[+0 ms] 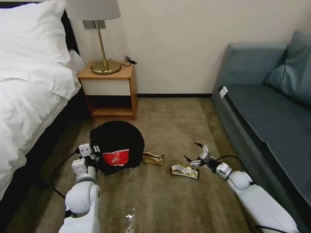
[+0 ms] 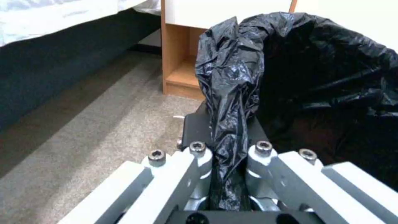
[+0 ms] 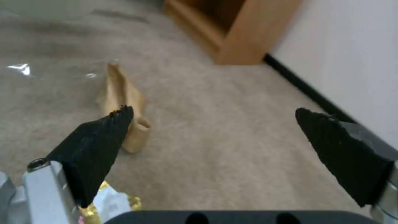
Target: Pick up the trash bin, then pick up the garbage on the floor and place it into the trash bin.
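The trash bin (image 1: 118, 139) stands at my left on the carpet, its black liner (image 2: 315, 71) draped over the rim. A red-and-white packet (image 1: 115, 158) lies inside it. My left gripper (image 1: 94, 152) is shut on the bin's rim and liner (image 2: 226, 130). A crumpled brown paper bag (image 1: 154, 158) lies just right of the bin, and a flat snack wrapper (image 1: 184, 171) lies further right. My right gripper (image 1: 191, 150) hovers open just above and right of the wrapper. In the right wrist view (image 3: 213, 124) the paper bag (image 3: 124, 102) lies beyond the fingertips and the wrapper (image 3: 110, 202) below them.
A bed (image 1: 29, 97) runs along the left, and a wooden nightstand (image 1: 110, 90) with a brass lamp (image 1: 104, 48) stands against the back wall. A blue-grey sofa (image 1: 269, 110) closes off the right. Clear plastic scraps (image 1: 129, 220) lie on the carpet near my base.
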